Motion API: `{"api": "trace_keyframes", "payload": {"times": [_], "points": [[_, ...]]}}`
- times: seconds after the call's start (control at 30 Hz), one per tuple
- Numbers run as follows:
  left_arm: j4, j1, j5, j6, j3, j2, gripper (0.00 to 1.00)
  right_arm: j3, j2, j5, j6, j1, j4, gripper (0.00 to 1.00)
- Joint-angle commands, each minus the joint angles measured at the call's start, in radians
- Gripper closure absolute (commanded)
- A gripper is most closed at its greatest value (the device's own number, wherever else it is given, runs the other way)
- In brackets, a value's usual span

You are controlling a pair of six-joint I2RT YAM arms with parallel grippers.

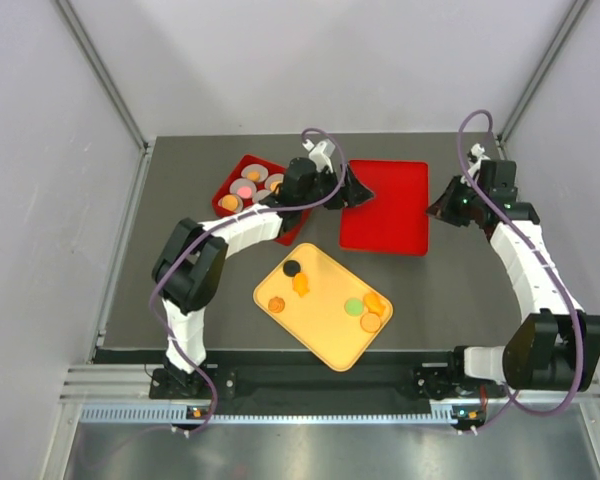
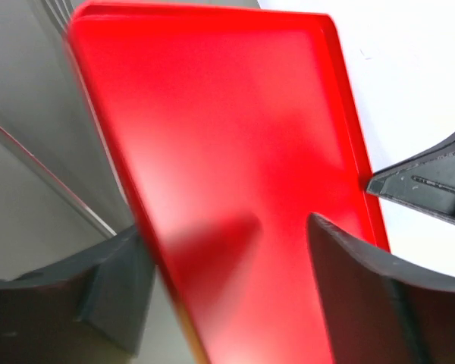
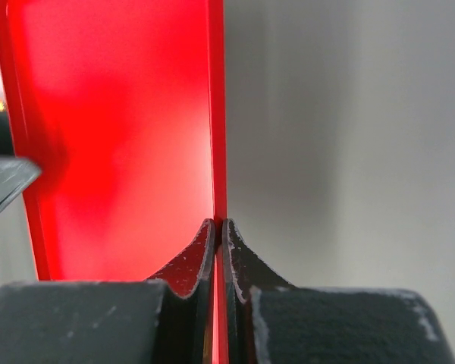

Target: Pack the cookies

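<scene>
Nearest the arms, loose cookies [image 1: 353, 306] sit scattered on a yellow tray [image 1: 320, 335] at the worktop's near middle, presumably waiting to be packed. Beyond it a flat red lid is held in the air. The right gripper [image 1: 438, 210] pinches its right rim, holding it up. The left gripper [image 1: 358, 188] straddles its left edge, fingers spread. The loose cookies lie well apart from both. Far left, a red box [image 1: 243, 160] holds more.
</scene>
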Motion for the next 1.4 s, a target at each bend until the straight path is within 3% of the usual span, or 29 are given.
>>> {"api": "trace_keyframes", "payload": {"times": [0.0, 0.07, 0.1, 0.13, 0.17, 0.2, 0.23, 0.33, 0.37, 0.43, 0.47, 0.57, 0.7, 0.93, 1.13, 1.37], "points": [[0.111, -0.002, 0.040, -0.047, 0.028, 0.007, 0.22, 0.000, -0.039, -0.042, 0.022, 0.019, 0.059, 1.00], [0.117, 0.000, 0.044, -0.051, 0.011, -0.011, 0.33, -0.009, -0.030, -0.057, 0.013, 0.019, 0.065, 1.00], [0.115, 0.000, 0.058, -0.054, 0.010, -0.019, 0.48, -0.015, -0.027, -0.091, 0.016, 0.021, 0.088, 1.00], [0.114, 0.001, 0.069, -0.057, 0.010, -0.022, 0.56, -0.031, -0.024, -0.101, 0.019, 0.021, 0.100, 1.00], [0.109, 0.000, 0.075, -0.063, 0.008, -0.028, 0.79, -0.035, -0.021, -0.105, 0.020, 0.029, 0.110, 1.00], [0.082, 0.000, 0.073, -0.065, 0.007, -0.045, 0.93, -0.037, -0.019, -0.094, 0.010, 0.038, 0.111, 1.00], [0.062, 0.000, 0.060, -0.066, 0.005, -0.054, 1.00, -0.035, -0.018, -0.079, 0.000, 0.042, 0.111, 1.00], [-0.047, 0.005, 0.034, -0.050, 0.010, -0.102, 1.00, -0.017, -0.033, 0.060, -0.030, 0.101, 0.084, 0.85], [-0.102, 0.006, 0.000, -0.044, 0.032, -0.113, 1.00, -0.009, -0.044, 0.117, -0.041, 0.137, 0.075, 0.70], [-0.200, 0.021, -0.034, -0.050, 0.068, -0.131, 1.00, -0.002, -0.096, 0.249, -0.079, 0.180, 0.076, 0.59], [-0.304, 0.029, -0.060, -0.068, 0.109, -0.134, 1.00, -0.003, -0.117, 0.280, -0.092, 0.226, 0.088, 0.51], [-0.563, 0.060, -0.101, -0.117, 0.228, -0.130, 1.00, -0.045, -0.238, 0.404, -0.171, 0.365, 0.151, 0.39], [-0.819, 0.080, -0.144, -0.132, 0.356, -0.113, 1.00, -0.109, -0.361, 0.541, -0.285, 0.594, 0.194, 0.33], [-0.932, 0.130, -0.040, -0.255, 0.358, -0.126, 1.00, -0.183, -0.382, 0.947, -0.401, 1.112, 0.223, 0.29], [-1.005, 0.158, 0.023, -0.301, 0.347, -0.145, 1.00, -0.161, -0.239, 1.148, -0.506, 1.323, 0.261, 0.27], [-1.041, 0.163, 0.069, -0.330, 0.338, -0.168, 1.00, -0.146, -0.142, 1.218, -0.584, 1.348, 0.318, 0.26]]}}
